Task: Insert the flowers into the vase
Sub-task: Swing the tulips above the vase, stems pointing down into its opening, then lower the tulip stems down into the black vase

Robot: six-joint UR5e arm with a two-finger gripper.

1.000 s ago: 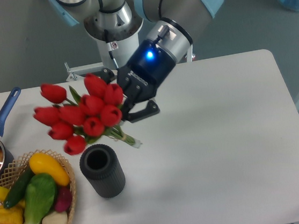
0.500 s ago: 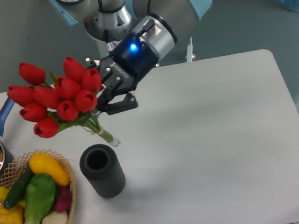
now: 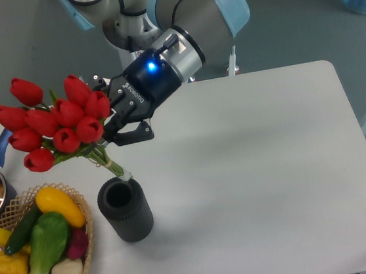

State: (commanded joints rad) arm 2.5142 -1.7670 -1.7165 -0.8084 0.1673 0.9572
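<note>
While tool (image 3: 117,126) clamps tulips (image 3: 53,128) by stems, tips hang at vase (image 3: 125,208) far rim; shift nearer, stand bunch upright, lower straight.

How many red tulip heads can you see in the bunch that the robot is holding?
10 in the flowers, held above the vase: one at top left, one at far left, one lowest, one at top right, one at far right, five in between. Others may be hidden behind.
</note>
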